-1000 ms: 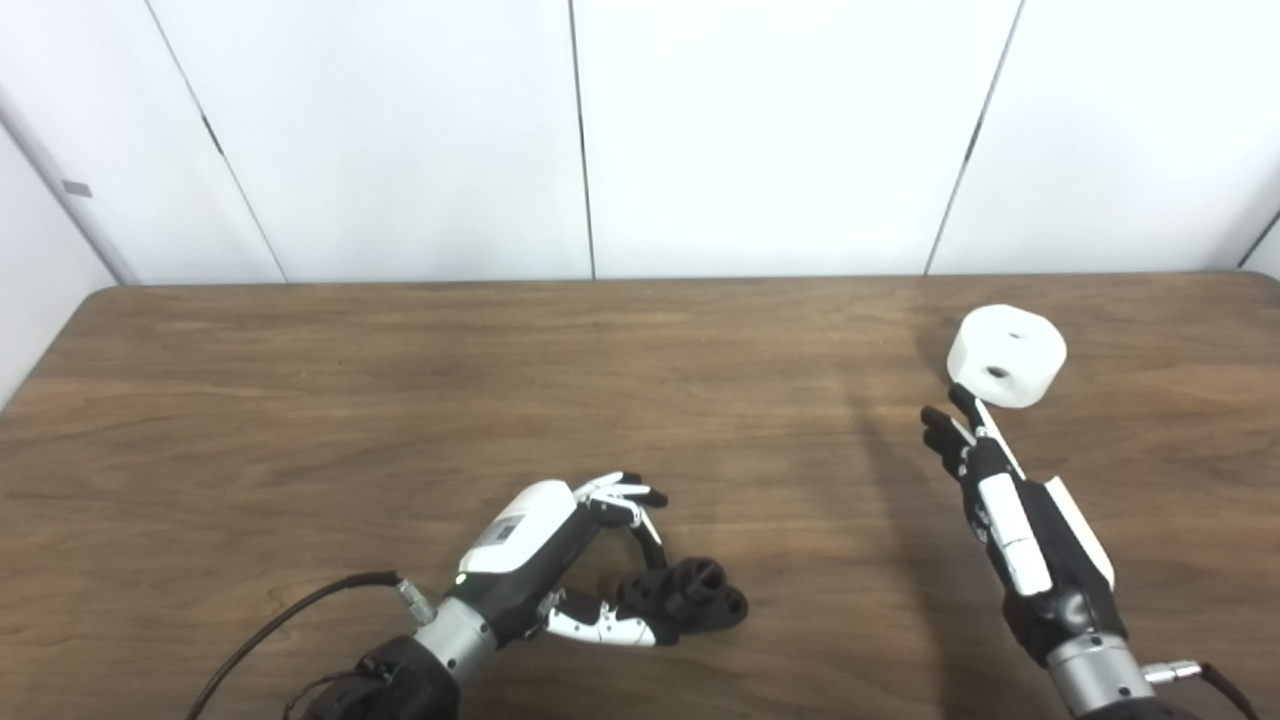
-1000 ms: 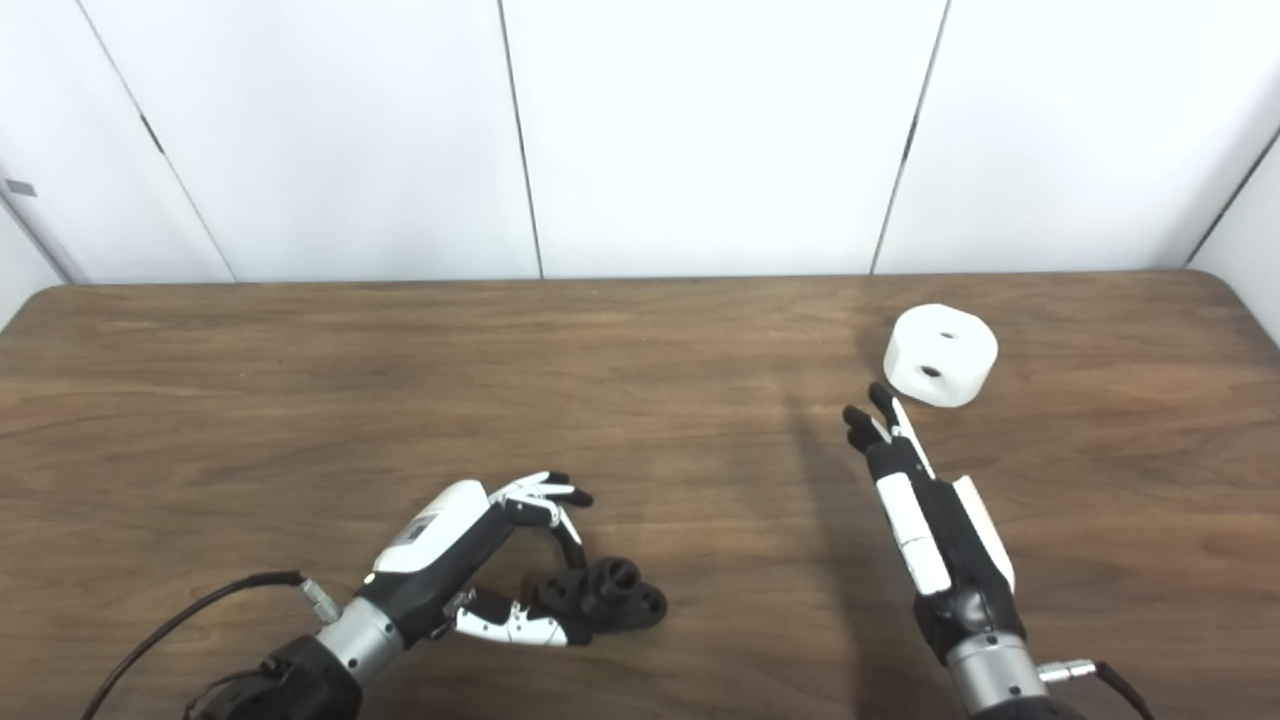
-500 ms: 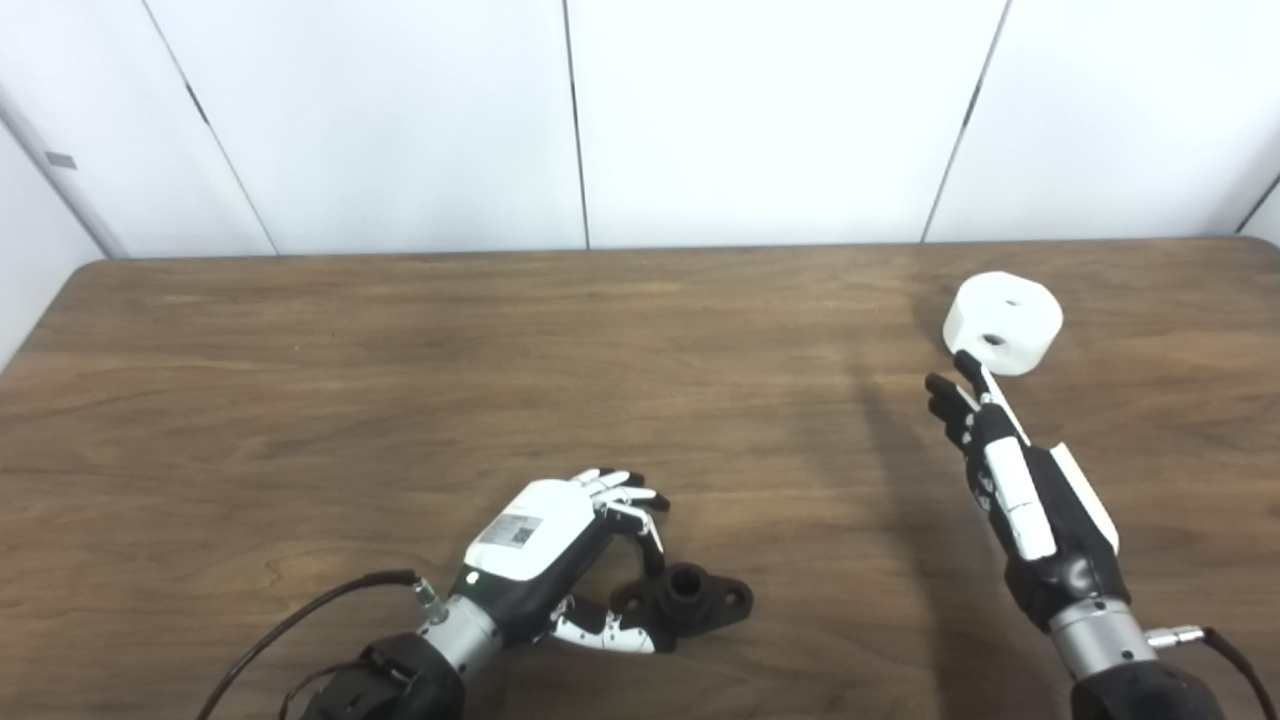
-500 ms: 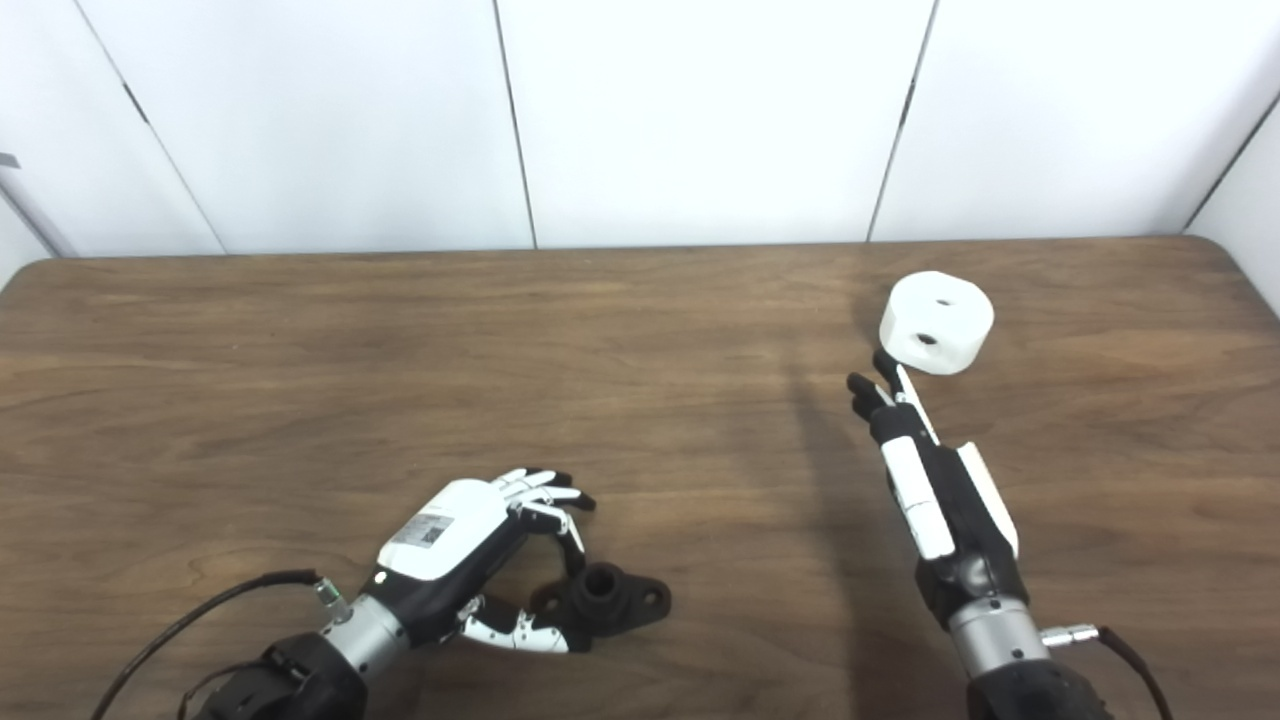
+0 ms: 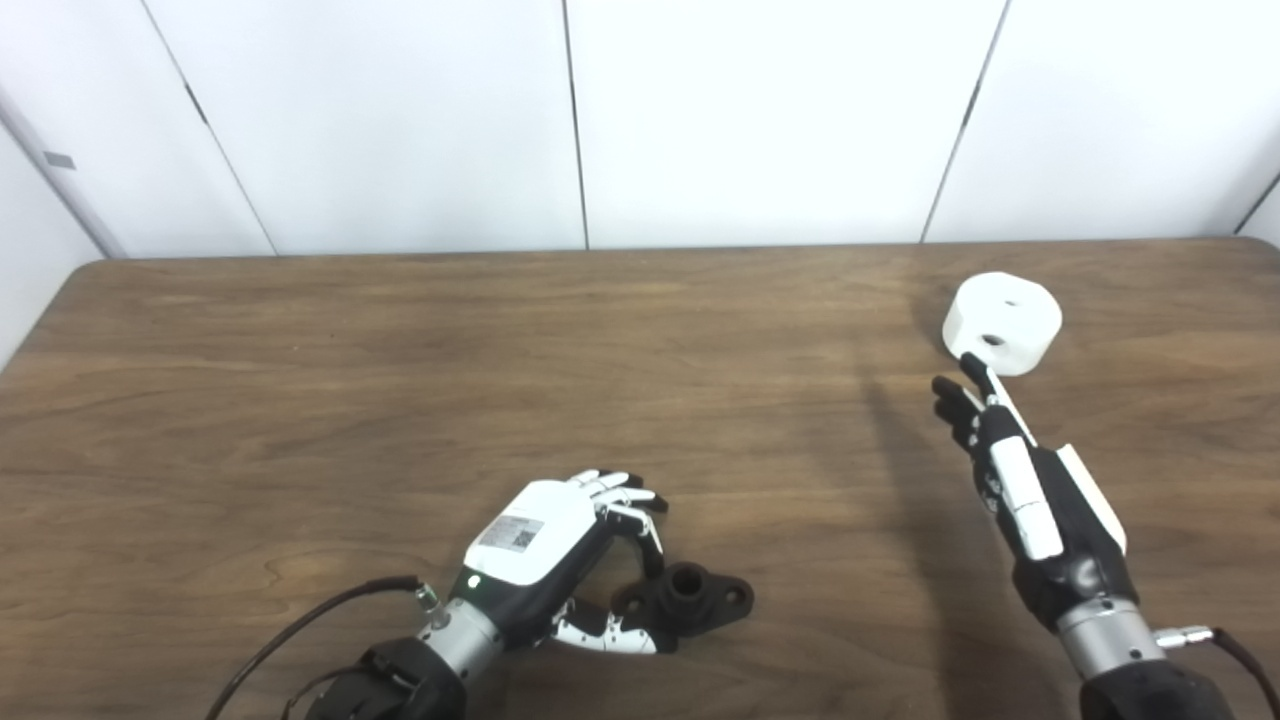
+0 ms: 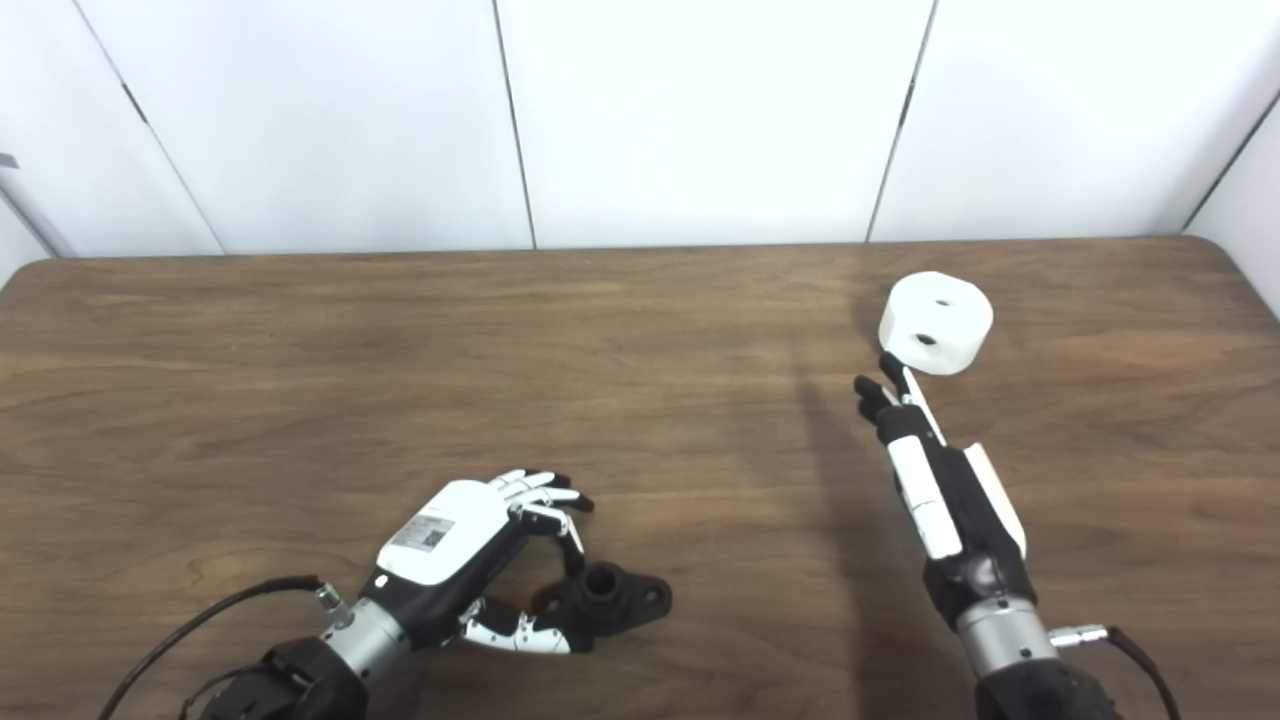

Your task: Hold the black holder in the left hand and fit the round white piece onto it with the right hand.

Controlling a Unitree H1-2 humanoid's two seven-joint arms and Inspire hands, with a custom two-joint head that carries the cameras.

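Observation:
The black holder [image 5: 692, 598] lies flat on the wooden table [image 5: 400, 400] near the front edge, its short tube pointing up. My left hand [image 5: 555, 555] arches over the holder's left end. Its fingertips [image 5: 650, 545] come down beside the tube and the thumb lies along the near flange. How firm that hold is I cannot tell. The round white piece [image 5: 1002, 322] stands at the far right of the table, with a hole in its side facing me. My right hand [image 5: 1020, 480] is open and stretched flat, fingertips just short of the white piece.
White wall panels [image 5: 760, 120] rise behind the table's far edge. A dark cable [image 5: 300, 625] trails from my left wrist across the front left of the table. The white piece sits close to the far edge of the table.
The camera tilted a second ago, shifting the whole picture. The holder went from tipped up to flat as my left hand rolled over it. My right hand edged slightly toward the white piece.

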